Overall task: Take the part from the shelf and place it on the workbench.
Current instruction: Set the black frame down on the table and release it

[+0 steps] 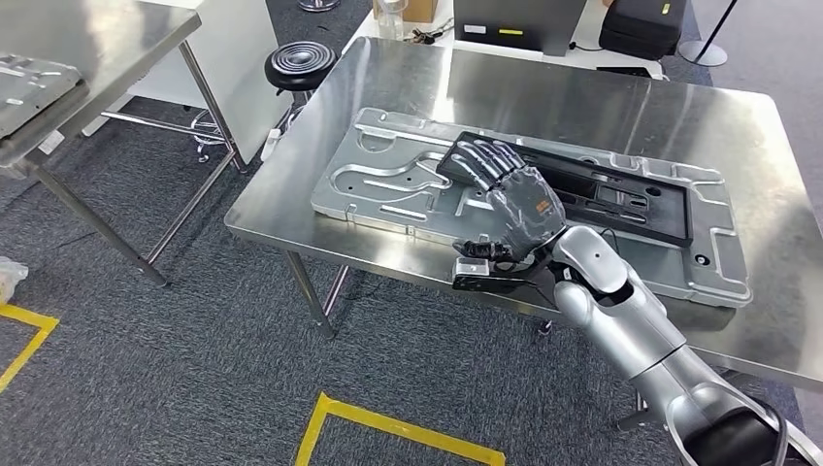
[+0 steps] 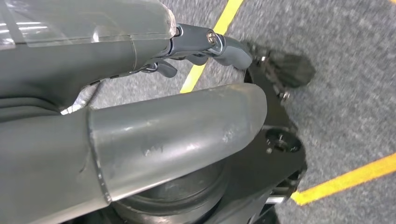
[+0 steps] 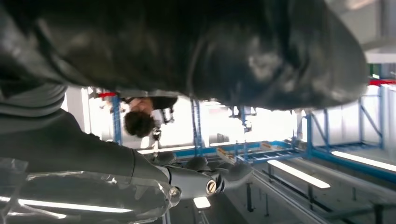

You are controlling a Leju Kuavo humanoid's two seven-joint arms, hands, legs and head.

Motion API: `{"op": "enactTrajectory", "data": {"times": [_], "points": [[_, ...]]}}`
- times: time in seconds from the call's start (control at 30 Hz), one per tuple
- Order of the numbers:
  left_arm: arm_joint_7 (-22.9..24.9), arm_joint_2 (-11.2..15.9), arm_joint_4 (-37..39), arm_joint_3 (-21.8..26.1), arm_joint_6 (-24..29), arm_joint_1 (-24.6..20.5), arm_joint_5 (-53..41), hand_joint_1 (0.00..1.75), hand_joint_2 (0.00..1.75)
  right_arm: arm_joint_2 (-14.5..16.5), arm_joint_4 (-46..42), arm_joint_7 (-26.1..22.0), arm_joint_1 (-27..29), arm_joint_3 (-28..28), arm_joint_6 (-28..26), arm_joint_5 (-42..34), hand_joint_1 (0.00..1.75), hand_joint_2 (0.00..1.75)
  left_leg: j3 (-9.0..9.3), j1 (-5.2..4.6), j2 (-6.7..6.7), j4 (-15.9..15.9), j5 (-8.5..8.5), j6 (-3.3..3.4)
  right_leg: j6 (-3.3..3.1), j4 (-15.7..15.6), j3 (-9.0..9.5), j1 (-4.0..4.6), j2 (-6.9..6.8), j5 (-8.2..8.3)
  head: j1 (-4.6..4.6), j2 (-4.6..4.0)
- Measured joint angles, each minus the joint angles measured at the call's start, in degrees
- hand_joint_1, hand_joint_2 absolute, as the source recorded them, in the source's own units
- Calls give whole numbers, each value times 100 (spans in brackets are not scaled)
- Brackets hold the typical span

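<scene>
The black frame-shaped part (image 1: 602, 189) lies flat on a large silver stamped plate (image 1: 388, 184) on the steel workbench (image 1: 679, 107). My right hand (image 1: 510, 189) reaches in from the lower right, and its straight, spread fingers (image 1: 482, 160) lie over the part's left end. In the right wrist view the part is not in view, and nothing sits between the thumb (image 3: 70, 144) and the fingers (image 3: 210, 184). My left hand (image 2: 140, 93) hangs at my side over the carpet and holds nothing.
A second steel table (image 1: 97, 58) with another silver plate stands at the far left. A black stool (image 1: 301, 63) sits between the tables. Boxes and a black case (image 1: 641, 24) lie behind the workbench. Yellow tape (image 1: 388, 427) marks the floor. A person (image 3: 140, 119) stands beyond, among blue racks.
</scene>
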Motion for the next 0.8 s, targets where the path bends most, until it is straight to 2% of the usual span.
{"op": "enactTrajectory", "data": {"times": [0.03, 0.1, 0.17, 0.2, 0.23, 0.27, 0.3, 0.33, 0.37, 0.4, 0.47, 0.5, 0.53, 0.57, 0.6, 0.63, 0.67, 0.7, 0.73, 0.77, 0.8], "points": [[-1, -1, 0, 0, 3, -3, 1, 0, 0, 39, -32, 5, -3, 49, -36, 28, 0, 0, -63, 1, 87, 141, -81, -18, -42, -7, 5, 0, -53, -1, -1, 0], [2, 0, 0, 0, 14, -18, 1, 0, 0, 107, -81, 15, 7, 131, -96, 95, 0, 0, -363, -11, 320, 748, -384, -38, -99, -13, 16, 25, -170, -11, -2, 0], [7, 1, 0, 0, 24, -25, 0, 0, 0, 171, -107, 17, 44, 210, -148, 155, 0, 0, -759, -18, 424, 1471, -651, -34, -130, -13, 23, 66, -295, -29, -2, 0], [13, 0, 0, 0, 26, -22, -1, 0, 0, 209, -118, 16, 70, 255, -174, 190, 0, 0, -866, -21, 440, 1633, -652, -16, -144, -13, 32, 88, -361, -39, -2, 0], [20, -1, 0, 0, 29, -16, -1, 0, 0, 249, -134, 14, 95, 303, -201, 227, 0, 0, -864, -31, 455, 1583, -544, 13, -154, -13, 47, 109, -426, -52, -2, 0], [27, -1, 0, 0, 32, -11, -2, 0, 0, 291, -157, 13, 114, 350, -225, 268, 0, 0, -747, -50, 496, 1311, -345, 58, -159, -14, 68, 126, -487, -66, -2, 0], [34, 1, 0, 0, 37, -7, -3, 0, 0, 334, -185, 15, 126, 401, -246, 305, 0, 0, -562, -88, 614, 912, -124, 117, -158, -16, 93, 138, -543, -81, -2, 0], [38, 4, 0, 0, 43, -9, -5, 0, 0, 372, -213, 20, 137, 455, -265, 330, 0, 0, -381, -139, 750, 527, 28, 167, -143, -14, 114, 159, -595, -100, -2, 0], [41, 7, 0, 0, 51, -16, -8, 0, 0, 406, -239, 24, 151, 509, -285, 346, 0, 0, -249, -183, 862, 247, 120, 206, -121, -21, 131, 175, -646, -111, 0, 0], [43, 9, 0, 0, 59, -21, -11, 0, 0, 445, -263, 27, 171, 575, -305, 349, 0, 0, -191, -219, 926, 102, 140, 230, -95, -31, 146, 188, -703, -120, 1, 0], [50, 10, 0, 0, 79, -22, -15, 0, 0, 534, -311, 22, 214, 715, -345, 339, 0, 0, -177, -225, 813, 35, 149, 258, -35, -73, 187, 201, -834, -128, 3, 0], [54, 6, 0, 0, 86, -17, -16, 0, 0, 581, -335, 19, 229, 780, -358, 334, 0, 0, -158, -213, 737, -10, 174, 277, -4, -68, 210, 194, -805, -153, 3, 0], [58, 1, 0, 0, 95, -15, -17, 0, 0, 616, -356, 15, 238, 826, -373, 328, 0, 0, -132, -198, 668, -55, 200, 303, 21, -3, 199, 182, -687, -215, 3, 0], [61, -4, 0, 0, 101, -16, -20, 0, 0, 638, -373, 13, 251, 859, -388, 312, 0, 0, -106, -182, 604, -97, 225, 331, 40, 170, 129, 172, -514, -331, 3, 0], [62, -9, 0, 0, 104, -17, -28, 0, 0, 647, -379, 3, 279, 879, -410, 264, 0, 0, -99, -178, 535, -114, 239, 349, 46, 465, -10, 161, -317, -489, 4, 0], [64, -10, 0, 0, 109, -20, -37, 0, 0, 664, -381, -20, 325, 892, -447, 176, 0, 0, -100, -181, 459, -117, 243, 366, 46, 830, -200, 159, -194, -653, 3, 0], [65, -10, 0, 0, 113, -20, -47, 0, 0, 699, -376, -54, 396, 902, -499, 55, 0, 44, -103, -187, 372, -113, 242, 376, 46, 1165, -382, 163, -139, -764, 3, 0], [67, -10, 0, 0, 116, -19, -55, 0, 0, 764, -360, -96, 482, 909, -567, -86, 0, 87, -102, -195, 278, -107, 239, 379, 43, 1364, -503, 165, -117, -778, 3, 0], [67, -11, 0, 0, 119, -17, -58, 0, 0, 854, -322, -142, 574, 915, -647, -219, 0, 131, -99, -201, 188, -98, 234, 380, 34, 1351, -527, 167, -106, -679, 2, 0], [65, -15, 0, 0, 116, -15, -61, 0, 0, 962, -242, -195, 664, 922, -733, -343, 0, 175, -91, -204, 102, -87, 226, 376, 17, 1111, -442, 172, -82, -478, 3, 0], [61, -23, 0, 0, 108, -14, -66, 0, 0, 1083, -121, -262, 748, 931, -813, -475, 0, 175, -85, -203, 23, -75, 216, 368, -8, 733, -294, 175, -4, -250, 2, 0]]}}
